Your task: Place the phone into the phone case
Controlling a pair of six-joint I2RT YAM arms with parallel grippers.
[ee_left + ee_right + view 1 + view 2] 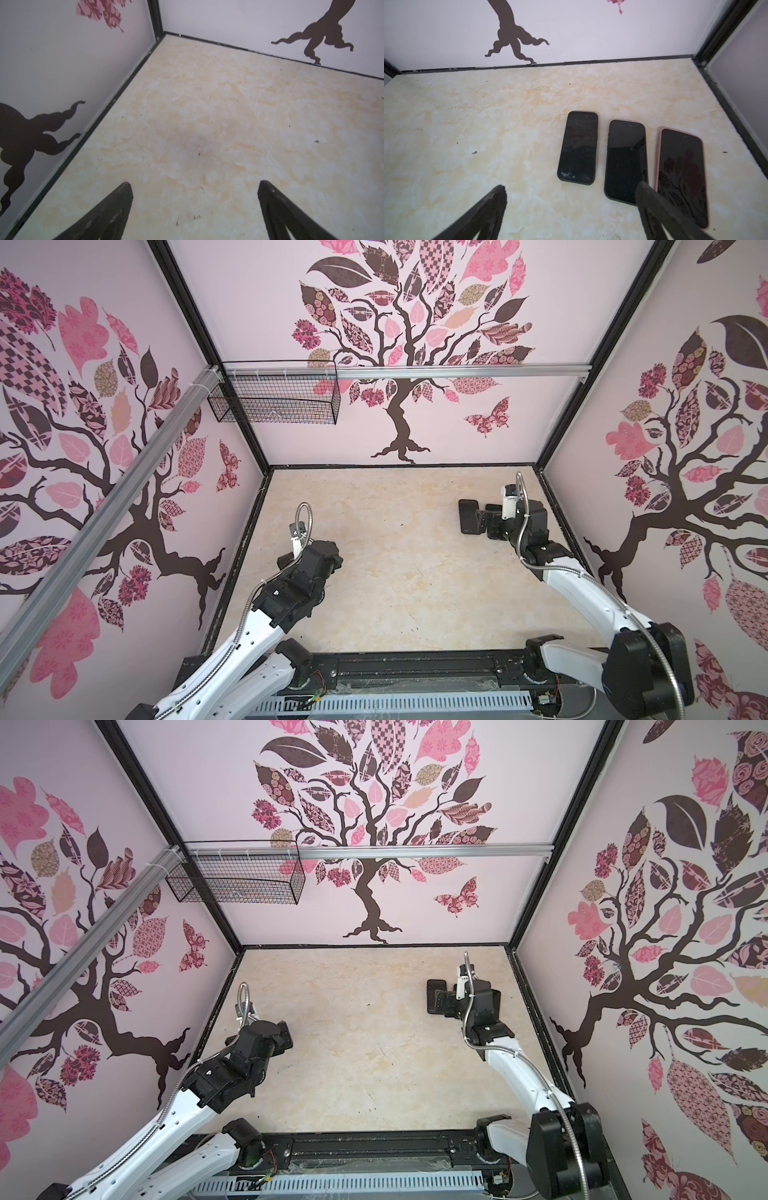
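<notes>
Counting: two grippers, three phones, one table (467, 124).

Left gripper (194, 184): jaws spread wide, nothing between them, over bare table toward the left wall (62, 62).

Right gripper (570, 187): jaws spread wide, holding nothing, at the far right of the table.

Just ahead of it the phones lie flat in a row, dark screens up, close but apart:
- End phone (577, 147): ahead of the gap between the jaws.
- Middle phone (625, 160): near corner hidden behind one finger.
- Pink-edged phone (681, 174): outside the jaws, nearest the right wall (747, 62).

In both top views only the end phone (469, 516) (436, 994) shows clearly.
</notes>
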